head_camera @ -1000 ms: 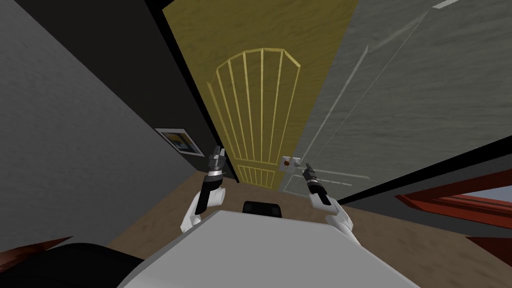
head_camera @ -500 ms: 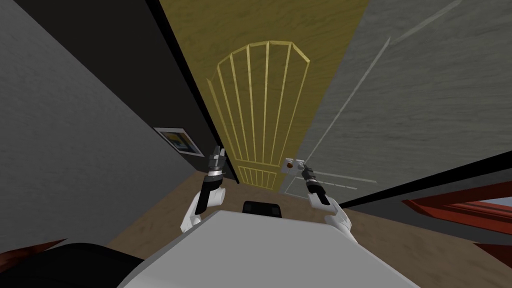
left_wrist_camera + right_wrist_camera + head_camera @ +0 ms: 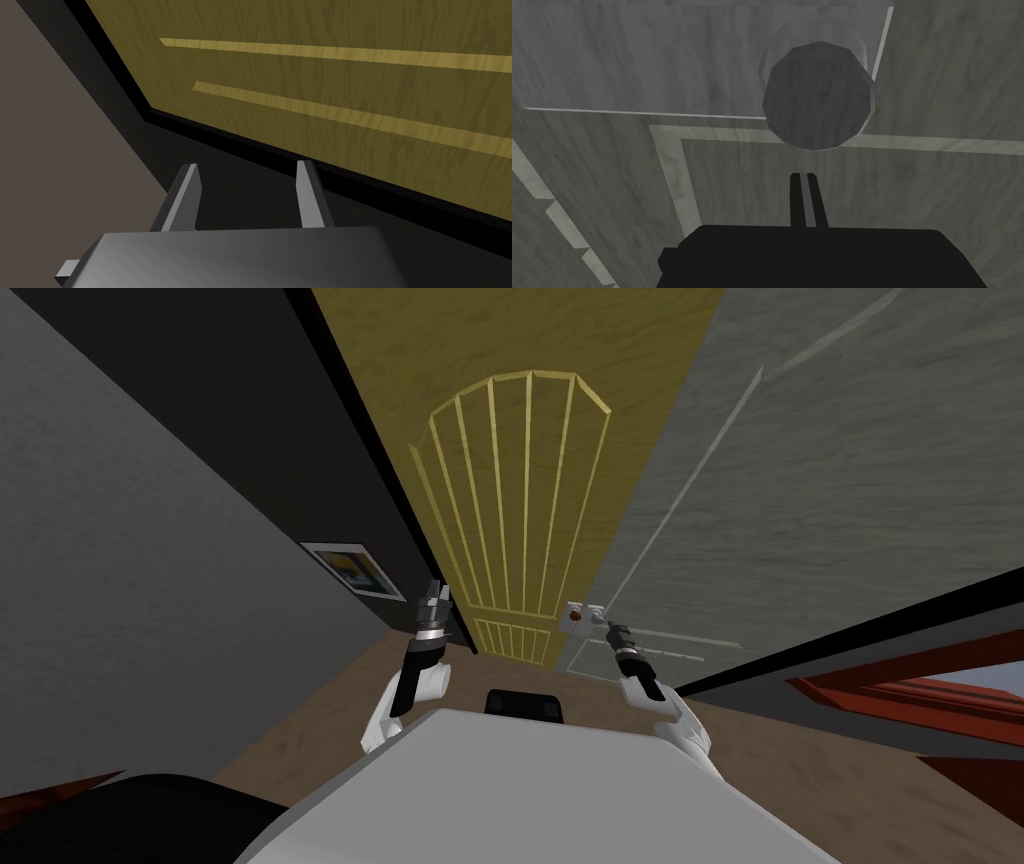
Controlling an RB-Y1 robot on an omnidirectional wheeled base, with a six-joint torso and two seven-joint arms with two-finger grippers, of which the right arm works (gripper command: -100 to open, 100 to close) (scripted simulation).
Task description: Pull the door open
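So the right gripper was parked right in front of the grey door, fingers squeezed together with nothing between them. The tips were near the round dark grey knob on its pale plate. The left gripper hung off to the side, fingers spread wide and empty, pointed at the black frame along the edge of the yellow wood-grain door.

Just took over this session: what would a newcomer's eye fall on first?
The yellow-brown door with its fan-shaped panel straight ahead, and a grey door at its right. The shut right gripper points at the grey door's dark round knob; the open left gripper hangs by the yellow door's black edge.
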